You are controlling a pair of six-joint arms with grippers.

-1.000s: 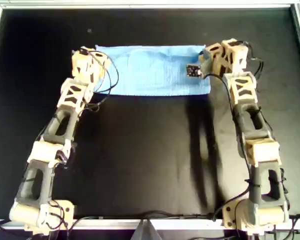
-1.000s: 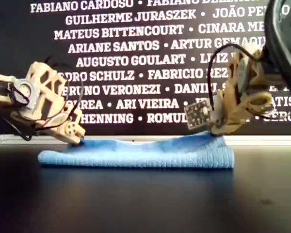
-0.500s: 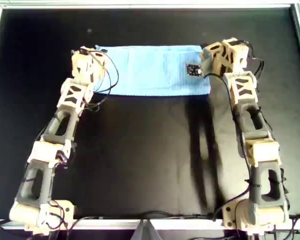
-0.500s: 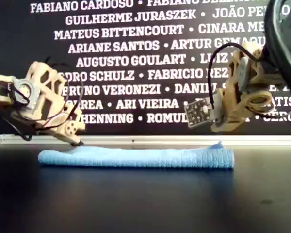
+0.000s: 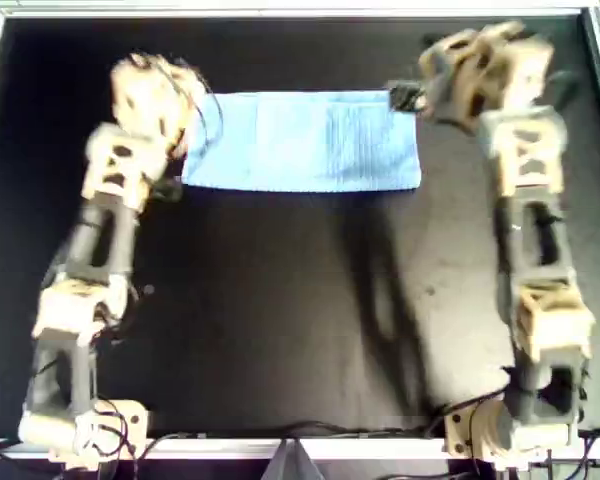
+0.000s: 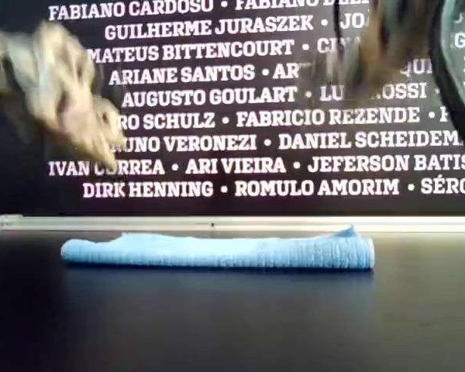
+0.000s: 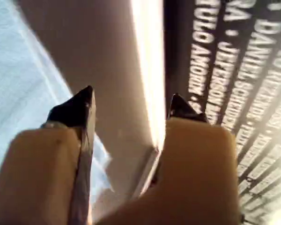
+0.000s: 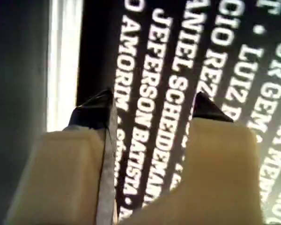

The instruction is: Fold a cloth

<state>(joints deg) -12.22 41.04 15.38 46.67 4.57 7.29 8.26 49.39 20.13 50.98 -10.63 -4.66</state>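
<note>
The light blue cloth (image 5: 300,140) lies flat as a folded strip near the table's far edge, and shows low and long in the exterior view (image 6: 217,252). My first gripper (image 5: 165,80) is at the overhead view's left, raised above the cloth's left end and blurred in the exterior view (image 6: 101,132). Its jaws (image 7: 131,96) are open and empty, with the cloth (image 7: 18,93) beside them. My second gripper (image 5: 430,60) is raised by the cloth's right end. Its jaws (image 8: 153,96) are open and empty, and no cloth shows in that view.
The black table has a metal rail (image 5: 280,12) around it, close behind the cloth (image 6: 217,223). A dark banner with white names (image 6: 217,93) stands behind the rail. Both arms reach up the sides of the overhead view.
Both grippers have lifted quickly up and away from the cloth's ends and are now blurred. The cloth's right end, raised a second ago, lies flat.
</note>
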